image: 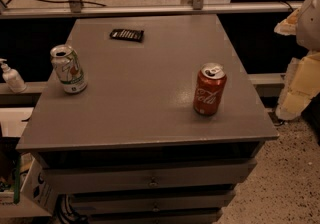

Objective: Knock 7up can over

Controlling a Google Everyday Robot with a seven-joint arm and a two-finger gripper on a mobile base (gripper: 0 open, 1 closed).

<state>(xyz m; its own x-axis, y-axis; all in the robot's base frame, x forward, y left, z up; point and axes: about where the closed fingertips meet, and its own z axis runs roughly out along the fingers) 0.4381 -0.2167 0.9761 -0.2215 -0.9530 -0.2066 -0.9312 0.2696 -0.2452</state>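
The 7up can (68,69) is pale white and green with a red spot and a silver top. It stands upright near the left edge of the grey table top (145,83). A red cola can (209,89) stands upright towards the right front of the table. My gripper (296,90) shows as pale, cream-coloured parts at the right edge of the view, off the table's right side. It is far from the 7up can and to the right of the cola can.
A small black flat object (127,34) lies near the table's back edge. A white pump bottle (12,76) stands on a ledge left of the table. Drawers (150,178) run below the top. A rail and posts (150,8) stand behind.
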